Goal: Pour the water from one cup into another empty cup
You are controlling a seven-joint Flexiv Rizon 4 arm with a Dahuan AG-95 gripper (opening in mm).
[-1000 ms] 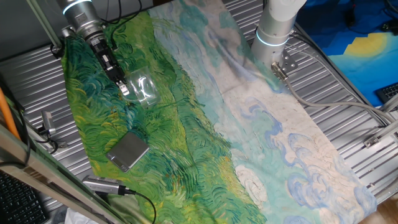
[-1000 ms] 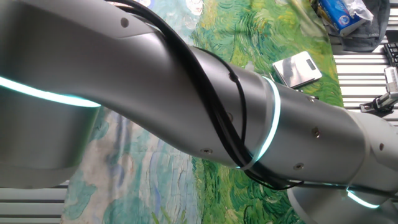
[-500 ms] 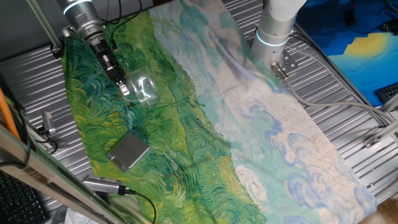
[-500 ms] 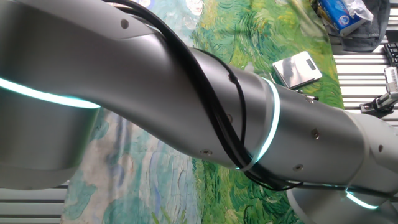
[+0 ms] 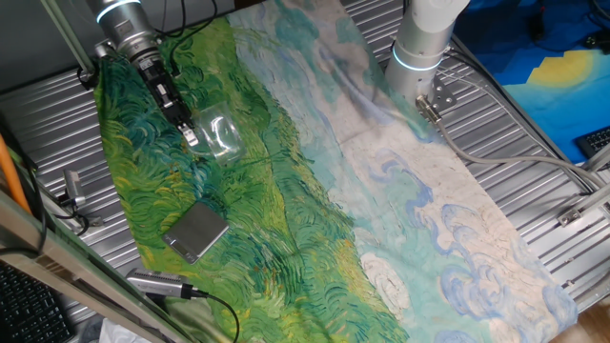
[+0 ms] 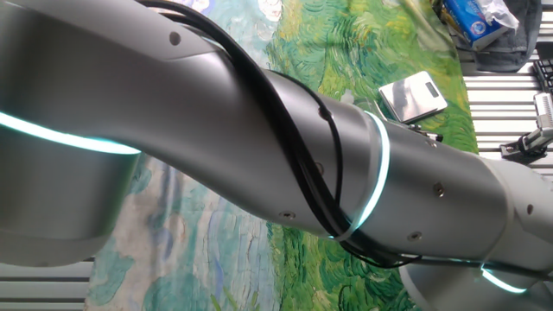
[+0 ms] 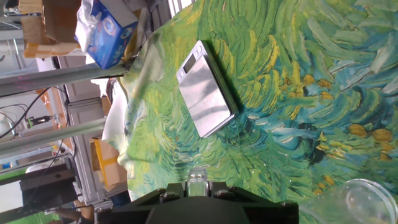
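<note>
End effector [image 5: 190, 134] raised beside clear glass cup [image 5: 221, 135] on the painted cloth [image 5: 286, 181] — whether pinching its rim or merely alongside, impossible to tell. Grey flat scale [image 5: 195, 232] nearby. Probably the grasp stage; next, secure hold, lift — second cup unseen.

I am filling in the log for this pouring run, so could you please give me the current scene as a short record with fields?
surface: painted cloth over a ribbed metal table
cup: clear glass cup on the green part of the cloth
gripper: gripper right beside the cup; grip cannot be judged
scale: flat grey block nearer the camera than the cup, apart from it
second cup: none clearly seen
other fixed view: mostly filled by the arm
</note>
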